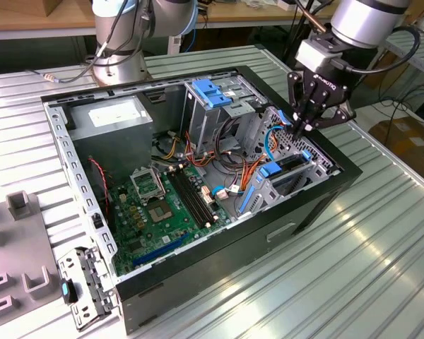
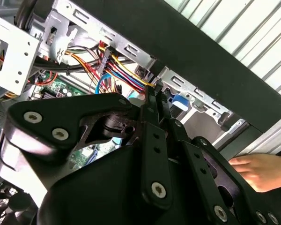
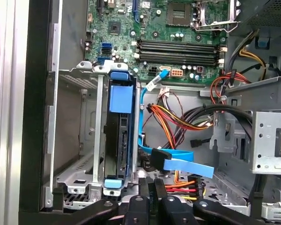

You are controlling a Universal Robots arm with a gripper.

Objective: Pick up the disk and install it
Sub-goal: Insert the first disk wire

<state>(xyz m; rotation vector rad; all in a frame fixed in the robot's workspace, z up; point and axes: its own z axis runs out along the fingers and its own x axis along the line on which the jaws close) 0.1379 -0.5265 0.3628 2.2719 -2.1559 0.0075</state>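
Observation:
The disk (image 3: 118,140) stands on edge inside the metal drive cage (image 3: 79,178) of the open computer case, a dark body between blue plastic rails. In the exterior view the disk (image 1: 291,168) sits in that cage at the case's corner on the exterior view's right. My gripper (image 1: 299,129) hangs just above and behind the cage, apart from the disk. Its fingers (image 3: 150,187) are closed, most likely with something thin between them. The second wrist view shows the same shut fingertips (image 2: 155,96) pointing toward the bundle of coloured cables.
A blue flat cable (image 3: 178,161) and orange-yellow wires (image 3: 171,124) lie right beside the gripper. The grey power-supply box (image 1: 116,120), light-blue bracket (image 1: 210,92) and motherboard (image 1: 159,212) fill the case. A person's hand (image 2: 262,171) rests outside the black case wall (image 1: 268,233).

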